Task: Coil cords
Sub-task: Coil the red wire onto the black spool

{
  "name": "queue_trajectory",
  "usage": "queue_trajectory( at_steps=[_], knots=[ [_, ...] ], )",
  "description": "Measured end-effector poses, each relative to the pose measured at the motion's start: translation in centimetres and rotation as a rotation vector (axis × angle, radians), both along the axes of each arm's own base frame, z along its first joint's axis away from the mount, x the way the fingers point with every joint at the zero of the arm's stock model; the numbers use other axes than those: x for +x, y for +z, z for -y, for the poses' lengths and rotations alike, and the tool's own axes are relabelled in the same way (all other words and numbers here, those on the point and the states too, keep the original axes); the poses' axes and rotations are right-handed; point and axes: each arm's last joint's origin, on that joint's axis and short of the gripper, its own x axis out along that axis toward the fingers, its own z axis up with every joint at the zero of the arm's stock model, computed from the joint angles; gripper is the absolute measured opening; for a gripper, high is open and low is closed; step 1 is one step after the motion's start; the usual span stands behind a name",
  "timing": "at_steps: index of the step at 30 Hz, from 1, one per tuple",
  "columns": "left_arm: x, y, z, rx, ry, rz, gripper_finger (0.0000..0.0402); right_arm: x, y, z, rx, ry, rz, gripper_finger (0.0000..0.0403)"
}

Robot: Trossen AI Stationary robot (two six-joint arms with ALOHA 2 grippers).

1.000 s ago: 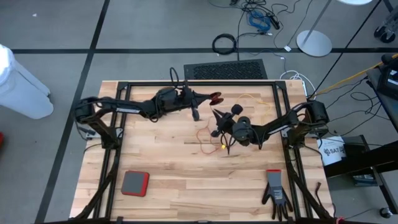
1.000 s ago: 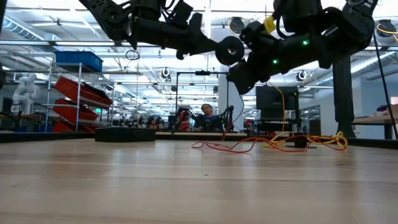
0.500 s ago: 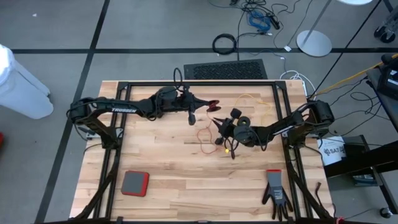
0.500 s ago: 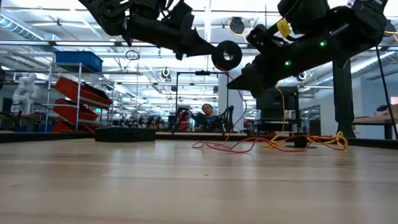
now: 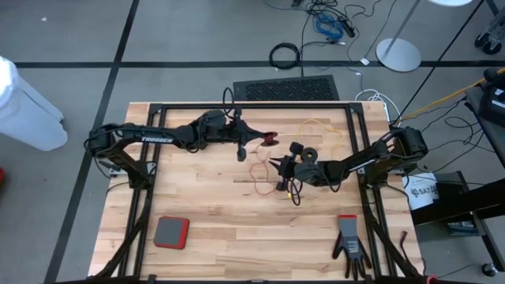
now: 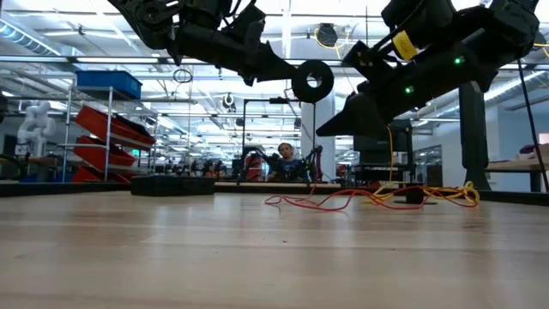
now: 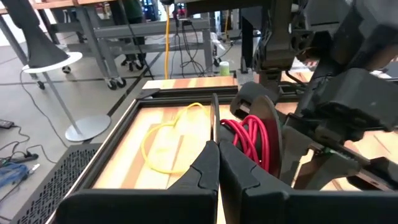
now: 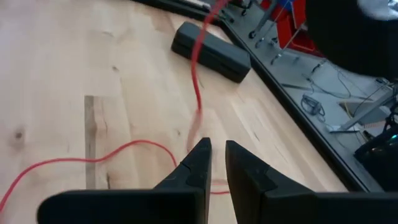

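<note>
left gripper (image 7: 217,163): jaws pinched on reel (image 7: 258,134) wound with red cord (image 7: 247,138), above table's (image 5: 205,221) far edge | right gripper (image 8: 216,155): jaws narrowly apart, holding nothing, over loose red strand mid-table | yellow cord (image 7: 163,138): slack, far-right corner.

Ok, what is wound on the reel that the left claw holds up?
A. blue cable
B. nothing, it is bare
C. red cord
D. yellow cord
C: in the left wrist view the left claw is shut on the black reel, which carries turns of red cord; the yellow cord lies loose on the table.
</note>
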Motion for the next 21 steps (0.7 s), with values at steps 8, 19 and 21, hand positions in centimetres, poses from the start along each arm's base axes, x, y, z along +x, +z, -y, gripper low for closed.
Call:
queue_trajectory(
  at_steps=[8,19,21],
  knots=[
    [0.01,0.02,0.06,-0.003,-0.015,0.003,0.0,-0.02,-0.06,0.06,-0.005,0.0,-0.01,0.0036],
    [0.02,0.01,0.1,-0.006,-0.026,0.002,0.0,0.13,-0.16,0.14,0.059,0.09,-0.009,0.0067],
    [0.01,0.01,0.09,-0.006,-0.025,0.002,0.0,0.12,-0.17,0.17,0.068,0.086,-0.005,0.0077]
  ],
)
